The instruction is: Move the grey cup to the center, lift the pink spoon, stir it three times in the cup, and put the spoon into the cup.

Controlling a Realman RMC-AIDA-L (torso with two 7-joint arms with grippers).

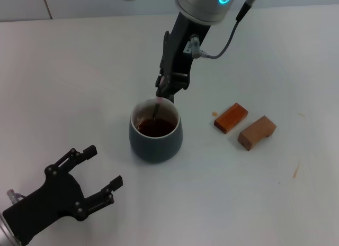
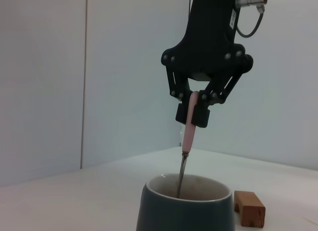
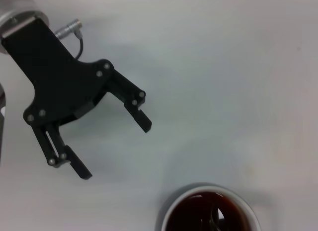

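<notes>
the grey cup [image 1: 156, 131] is sitting in the middle of the frame on the white table [image 1: 79, 71], full of dark brown drink. the right gripper [image 1: 163, 92] is hanging just above it, pinching the pink spoon [image 2: 189, 125] by its handle. the spoon's metal end is dipping into the drink. the left gripper [image 1: 100, 169] is resting in the lower left, fingers spread wide and holding nothing. two wooden blocks [image 1: 244, 125] are lying to the right of the cup.
</notes>
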